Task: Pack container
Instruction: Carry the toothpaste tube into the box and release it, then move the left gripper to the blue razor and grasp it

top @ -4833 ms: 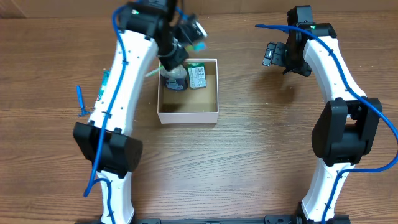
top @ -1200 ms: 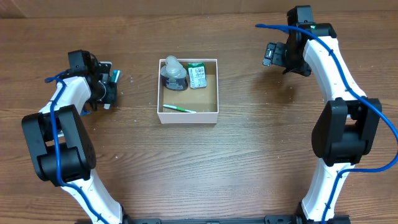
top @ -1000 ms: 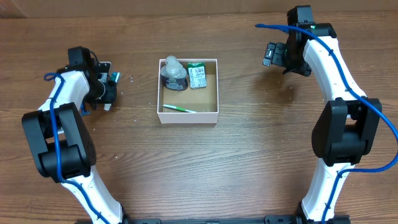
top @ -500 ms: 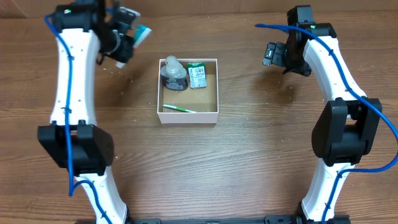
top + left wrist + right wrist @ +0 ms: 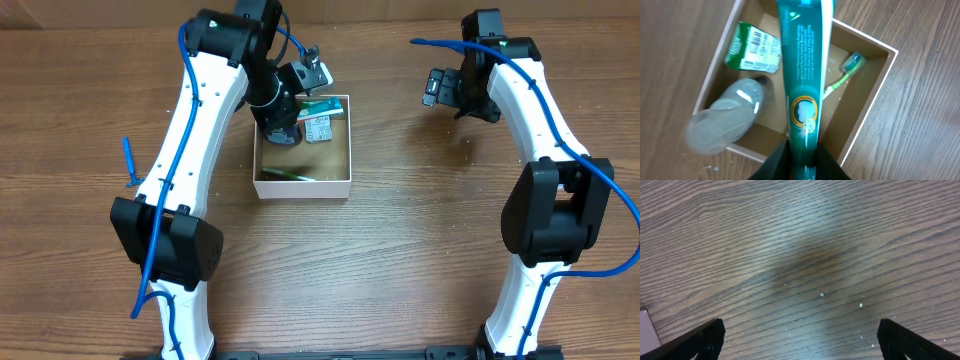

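Over the far left part of the container [image 5: 302,187], left tool [image 5: 304,80]: mine, opening around a teal toothpaste tube [image 5: 802,75]. Black fingers [image 5: 774,167] flank one end of it at the bottom of the wrist view, and the rest of its length runs out above the open box. Whether the tube touches anything inside, I cannot tell.

Container: square, shallow, thin white walls, brown cardboard floor. It stands on the wooden surface [image 5: 400,250] at the far middle, between my two arms and nearer the left one.

Contents, as I see them:
- Clear plastic bottle [image 5: 727,120], in the far left corner, blurred in the wrist view and partly hidden under my left wrist from overhead.
- Green-and-white carton [image 5: 752,47], barcode face up, just beside the bottle on its right, against the far wall.
- Green toothbrush [image 5: 842,77], flat on the cardboard floor towards the near wall, its bristled head clear of the tube in the wrist view and part of its handle hidden behind it.

Right tool [image 5: 800,327]: mine, open, fingers set wide apart with nothing between them. Beneath it is bare wood grain with a few pale specks. From overhead it sits at the far right, well apart from the container.
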Robot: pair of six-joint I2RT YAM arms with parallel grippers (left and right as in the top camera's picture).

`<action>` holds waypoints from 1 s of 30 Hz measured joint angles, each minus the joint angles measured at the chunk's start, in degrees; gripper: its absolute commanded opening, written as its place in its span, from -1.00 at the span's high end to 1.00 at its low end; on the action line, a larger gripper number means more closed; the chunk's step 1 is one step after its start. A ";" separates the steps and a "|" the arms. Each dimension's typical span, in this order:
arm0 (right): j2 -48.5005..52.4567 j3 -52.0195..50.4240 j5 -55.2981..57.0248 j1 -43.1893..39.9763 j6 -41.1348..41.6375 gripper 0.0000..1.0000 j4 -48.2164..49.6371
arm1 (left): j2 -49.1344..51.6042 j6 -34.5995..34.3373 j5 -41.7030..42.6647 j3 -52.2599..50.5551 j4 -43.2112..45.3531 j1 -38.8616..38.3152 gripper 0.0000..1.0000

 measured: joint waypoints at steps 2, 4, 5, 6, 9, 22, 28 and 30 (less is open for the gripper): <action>0.00 0.00 0.00 0.00 0.02 -1.00 0.00 | 0.00 0.39 0.02 -2.97 0.74 0.00 0.40; 0.00 0.00 0.00 0.00 0.00 -1.00 0.00 | 0.00 0.61 0.00 -5.86 1.33 0.00 -0.08; 0.00 0.00 0.00 0.00 0.00 -1.00 -0.02 | 0.00 1.03 0.00 -6.84 1.38 0.00 -0.16; 0.00 0.00 -0.02 0.00 -0.02 -1.00 0.00 | 0.00 1.03 0.02 -7.56 1.36 0.00 -0.18; 0.00 0.00 -0.02 0.00 0.00 -1.00 0.00 | 0.00 1.05 -0.02 -8.04 1.81 0.00 -0.15; 0.00 0.00 -0.02 0.00 0.00 -1.00 0.00 | -0.90 -16.90 -9.97 -2.34 -1.90 3.34 -0.38; 0.00 0.00 -0.02 0.00 0.00 -1.00 -0.02 | -0.92 -30.47 -11.89 -2.34 -5.33 17.20 -0.46; 0.00 0.00 0.00 0.00 0.00 -1.00 0.00 | -0.92 -34.07 -11.78 -2.34 -5.73 22.56 -0.47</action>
